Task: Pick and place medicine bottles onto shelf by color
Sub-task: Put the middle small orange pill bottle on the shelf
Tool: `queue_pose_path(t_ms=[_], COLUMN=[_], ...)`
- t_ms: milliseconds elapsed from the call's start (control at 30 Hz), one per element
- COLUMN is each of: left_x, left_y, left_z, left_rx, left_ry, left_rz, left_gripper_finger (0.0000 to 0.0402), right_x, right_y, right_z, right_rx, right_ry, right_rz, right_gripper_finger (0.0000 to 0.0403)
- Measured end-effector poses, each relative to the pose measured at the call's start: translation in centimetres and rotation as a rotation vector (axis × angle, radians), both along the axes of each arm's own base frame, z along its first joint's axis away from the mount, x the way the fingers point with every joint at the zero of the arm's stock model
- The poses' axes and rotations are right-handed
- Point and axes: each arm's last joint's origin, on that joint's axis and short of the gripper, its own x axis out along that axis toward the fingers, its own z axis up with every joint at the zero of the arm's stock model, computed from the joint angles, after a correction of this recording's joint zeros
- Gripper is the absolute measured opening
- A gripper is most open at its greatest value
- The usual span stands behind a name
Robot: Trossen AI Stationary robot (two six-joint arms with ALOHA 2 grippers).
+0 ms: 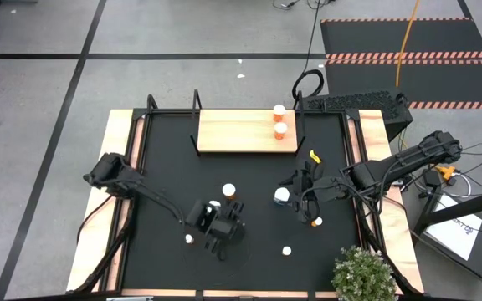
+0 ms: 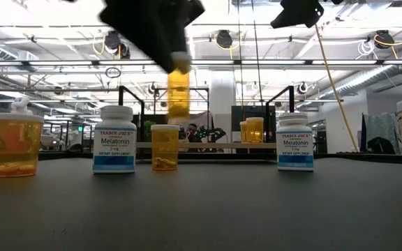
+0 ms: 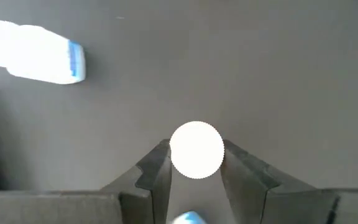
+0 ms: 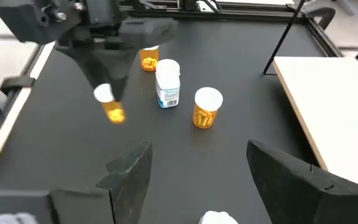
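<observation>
A grey floor (image 1: 40,92) crossed by dark lines surrounds the counter (image 1: 241,276); a black mat (image 1: 408,50) with hazard-striped edges lies beyond it. Long ceiling lamps (image 2: 223,38) (hung among white beams) light the hall.

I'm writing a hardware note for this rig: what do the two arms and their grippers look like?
Both arms are dark, jointed, matte. The left gripper and right gripper each have two black angular fingers with stepped inner faces. Black cables trail by the right arm.
</observation>
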Motion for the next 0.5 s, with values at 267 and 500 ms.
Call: queue_pose_path(t_ms=[267,500], left_x=[2.5,3.7], left_y=[6.9,14.9], left_z=[4.9,8.8], left_rx=[0.088,0.154], left_ry=[-0.027,-0.116], left_rz=[0.004,0.091], left_gripper_finger=[0.0127,0.0128], right_x=[-0.9,-2.5], right_y=[-0.4,-1.3], right_z=[0.2,-0.5], right_rx=[0.038,-0.004], right_ry=[0.014,0.116], right_rz=[-0.085,-0.243], right_gripper_finger=[0.0255,0.0255])
